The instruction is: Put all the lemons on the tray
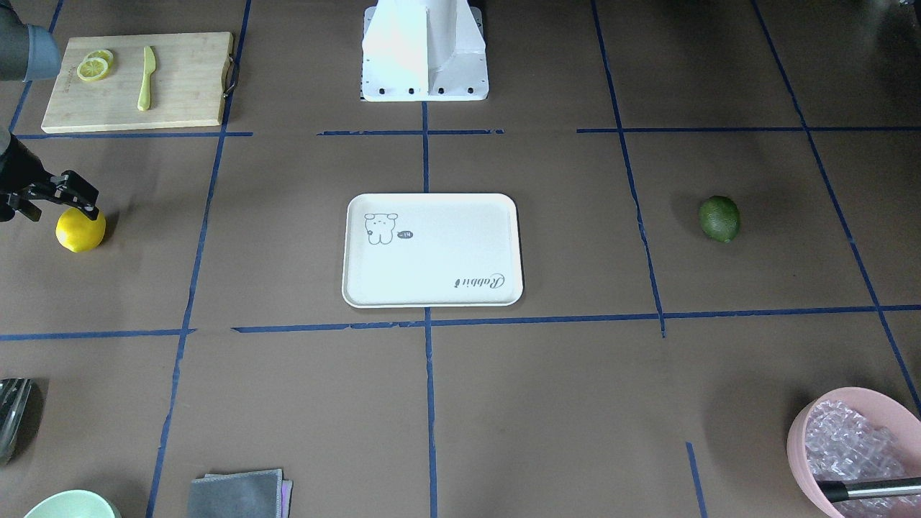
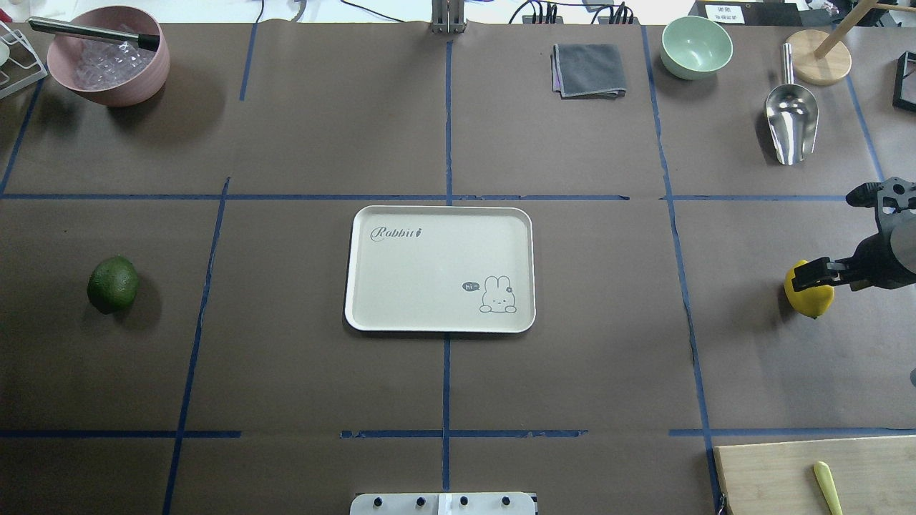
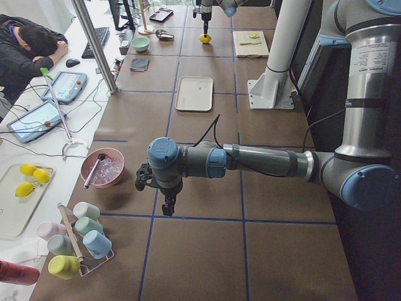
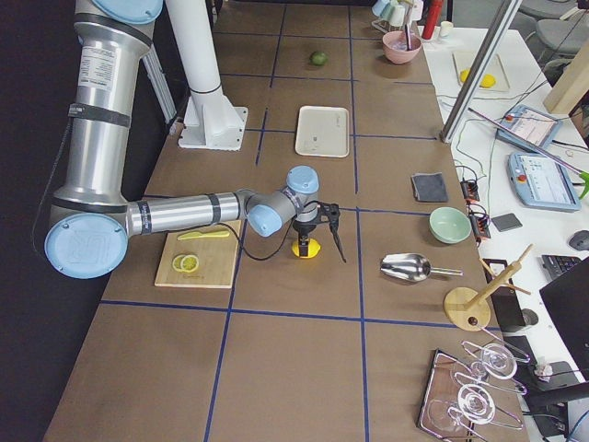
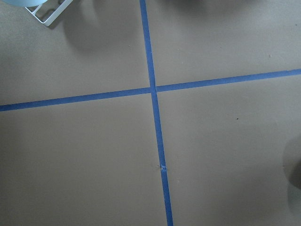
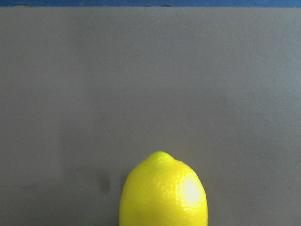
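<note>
Because the tray [image 2: 372, 315] holds nothing yet, the right fingers [image 1: 72, 196] hang wide open, empty, over the yellow lemon [image 2: 810, 300] by the right edge of the bench [image 2: 572, 372], likely to grasp it.

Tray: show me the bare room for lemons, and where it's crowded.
The tray is bare throughout. Open brown table lies between it and the green lemon. Crowded: the right claw at the yellow lemon.
</note>
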